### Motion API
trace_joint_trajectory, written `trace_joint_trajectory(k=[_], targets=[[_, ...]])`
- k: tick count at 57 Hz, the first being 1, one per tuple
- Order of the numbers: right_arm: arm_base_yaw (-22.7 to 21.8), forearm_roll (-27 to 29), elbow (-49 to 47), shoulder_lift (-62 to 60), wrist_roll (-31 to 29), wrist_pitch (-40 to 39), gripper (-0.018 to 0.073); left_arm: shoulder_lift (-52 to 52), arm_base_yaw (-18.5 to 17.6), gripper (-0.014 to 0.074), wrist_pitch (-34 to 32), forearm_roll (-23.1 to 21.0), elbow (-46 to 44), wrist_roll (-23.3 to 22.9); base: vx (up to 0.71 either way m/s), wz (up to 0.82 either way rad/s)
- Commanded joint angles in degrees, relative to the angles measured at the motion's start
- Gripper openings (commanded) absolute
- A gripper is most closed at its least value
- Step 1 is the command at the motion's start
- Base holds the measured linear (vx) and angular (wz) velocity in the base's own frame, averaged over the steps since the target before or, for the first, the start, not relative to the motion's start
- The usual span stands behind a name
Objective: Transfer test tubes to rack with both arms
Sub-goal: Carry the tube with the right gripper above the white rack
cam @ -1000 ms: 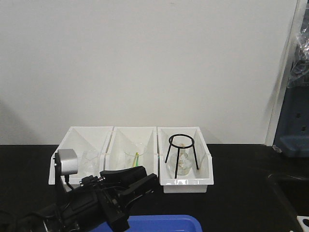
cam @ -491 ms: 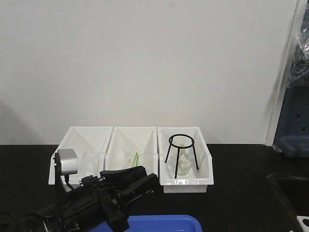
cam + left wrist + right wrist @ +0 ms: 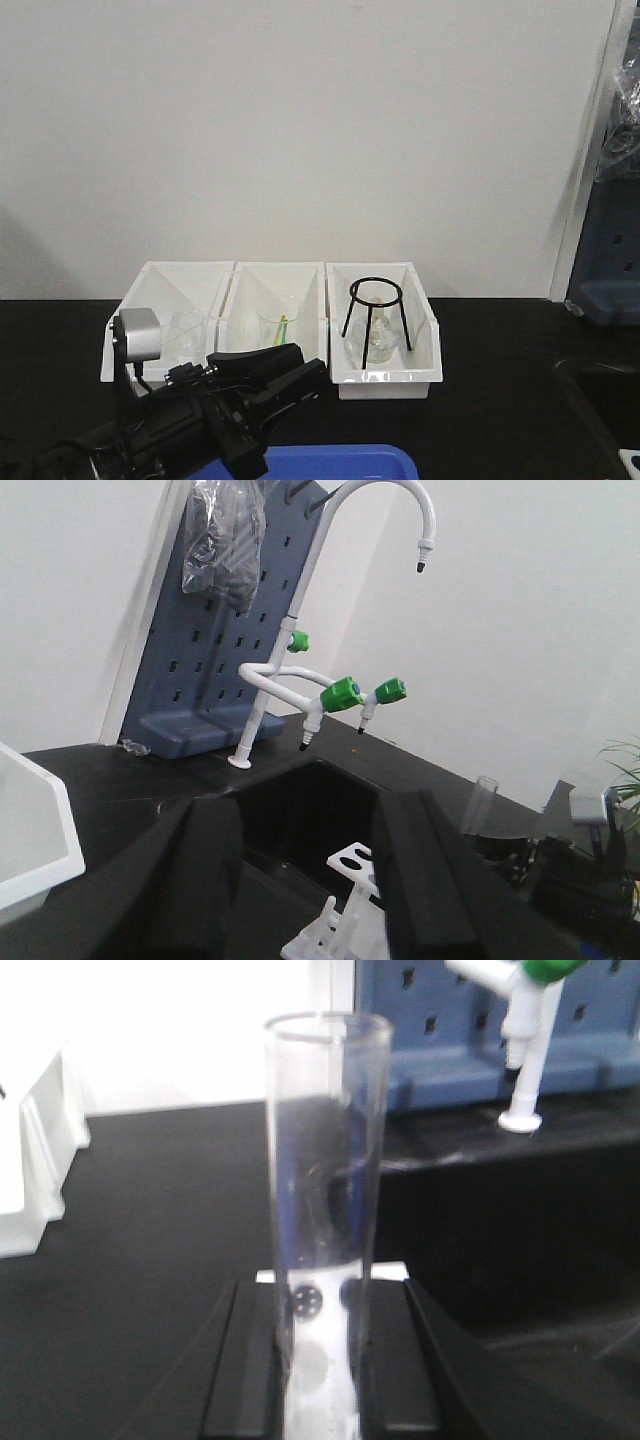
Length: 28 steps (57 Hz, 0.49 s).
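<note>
- The black bench [image 3: 500, 400] fills the lower half of the front view. Nothing on it but the rack has shifted over the last second.
- Three white bins [image 3: 383, 378] stand in a row at mid-frame. They hold beakers, and the right one also holds a black wire tripod [image 3: 375, 308]. None of these belong to the task and all are as they were.
- The left arm [image 3: 170, 430] lies in the lower left corner of the front view, above a blue tray [image 3: 350, 462]. It has barely moved since a second ago.
- The left gripper [image 3: 305, 815] is spread wide in its wrist view, with nothing between its fingers. It points toward the sink [image 3: 300, 800] and the tap [image 3: 300, 660].
- The right gripper [image 3: 320, 1360] is seen at the bottom centre of its wrist view. Its fingers are closed against the lower part of one test tube, which stands upright.
- The rack [image 3: 338, 925] shows at the bottom centre of the left wrist view and at the lower right corner of the front view. Part of its white, holed top also shows behind the tube in the right wrist view.
- The test tube [image 3: 325, 1160] looks clear and empty. In the left wrist view it stands at right of centre, apart from the rack.
- With so little motion, the left arm seems to be waiting. The step in hand is probably the right arm lowering its tube into a hole, and that is not yet done.
</note>
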Motion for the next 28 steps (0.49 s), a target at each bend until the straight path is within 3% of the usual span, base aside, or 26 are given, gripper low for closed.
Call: trace_joint_trajectory(k=[1,28], targets=[[-0.2,-0.1,-1.0,0.5,0.0,-6.6,-0.0006,-2.1,-0.1,0.0441,-3.8,-2.7,-1.6,-0.5,0.00,0.00],[-0.2,-0.2,-1.0,8.3,0.0,-8.3,0.0000,-2.1,-0.1,0.0441,-3.9,-2.7,-1.6,-0.5,0.00,0.00]])
